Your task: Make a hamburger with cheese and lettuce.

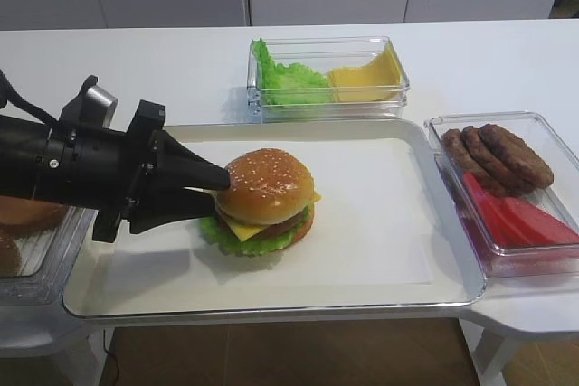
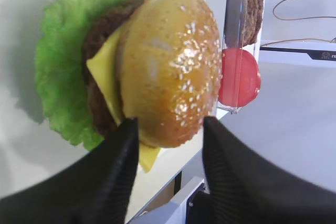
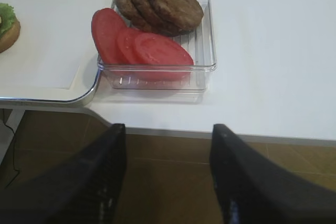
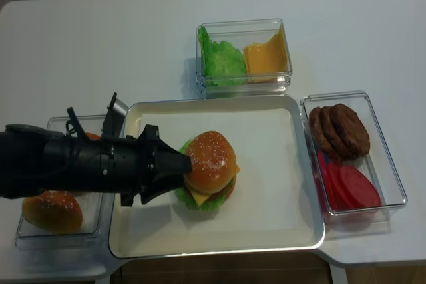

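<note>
The hamburger (image 1: 262, 201) stands in the middle of the white tray (image 1: 389, 223): a bun at the bottom, ruffled lettuce, brown patty, yellow cheese (image 2: 107, 69) with a corner jutting out, and the sesame top bun (image 2: 170, 66) above. My left gripper (image 1: 220, 187) reaches in from the left, its jaws closed on the left edge of the top bun, one finger under it and one over it. It also shows in the other high view (image 4: 185, 166). My right gripper (image 3: 168, 135) is open and empty, off the table's front edge, below the patty box.
A clear box (image 1: 327, 74) behind the tray holds loose lettuce and bent cheese slices. A clear box (image 1: 507, 192) at the right holds brown patties and red tomato slices. A box (image 4: 56, 207) at the left holds buns.
</note>
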Tool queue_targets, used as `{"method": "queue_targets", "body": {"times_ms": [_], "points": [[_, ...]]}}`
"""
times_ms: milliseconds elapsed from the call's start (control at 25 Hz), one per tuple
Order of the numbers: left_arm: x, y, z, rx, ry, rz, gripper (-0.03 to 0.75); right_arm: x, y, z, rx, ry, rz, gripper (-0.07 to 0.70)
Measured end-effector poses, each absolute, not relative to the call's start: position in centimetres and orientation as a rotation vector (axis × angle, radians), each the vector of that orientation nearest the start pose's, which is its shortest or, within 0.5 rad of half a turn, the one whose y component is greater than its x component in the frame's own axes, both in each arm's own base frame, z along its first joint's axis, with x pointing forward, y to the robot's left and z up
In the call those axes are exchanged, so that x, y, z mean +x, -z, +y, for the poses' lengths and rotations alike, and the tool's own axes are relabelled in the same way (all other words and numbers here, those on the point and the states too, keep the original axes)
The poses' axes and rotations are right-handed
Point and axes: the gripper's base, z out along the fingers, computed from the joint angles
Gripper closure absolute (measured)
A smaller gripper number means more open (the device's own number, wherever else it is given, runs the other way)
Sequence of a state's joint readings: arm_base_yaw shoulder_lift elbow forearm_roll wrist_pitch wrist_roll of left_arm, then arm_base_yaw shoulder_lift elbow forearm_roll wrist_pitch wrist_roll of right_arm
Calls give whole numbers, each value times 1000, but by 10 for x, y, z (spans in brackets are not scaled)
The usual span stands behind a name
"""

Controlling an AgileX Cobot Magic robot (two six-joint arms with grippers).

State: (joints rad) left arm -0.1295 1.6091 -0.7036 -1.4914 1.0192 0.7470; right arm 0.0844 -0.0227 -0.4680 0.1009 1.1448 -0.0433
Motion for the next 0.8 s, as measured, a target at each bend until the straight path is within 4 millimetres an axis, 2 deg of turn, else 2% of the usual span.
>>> {"method": "queue_targets", "body": {"times_ms": [160,520,800], "points": [[253,-197,-111,-240,1599,2537,352,-9,-262,8,-146,-147,2132,226],[253,-198,-111,-219,1586,2528,342,-9,-262,8,-146,-147,2132,226],[245,-222,-104,-131,1431,2465,342,-9,-262,8,-146,-147,2132,226]]}}
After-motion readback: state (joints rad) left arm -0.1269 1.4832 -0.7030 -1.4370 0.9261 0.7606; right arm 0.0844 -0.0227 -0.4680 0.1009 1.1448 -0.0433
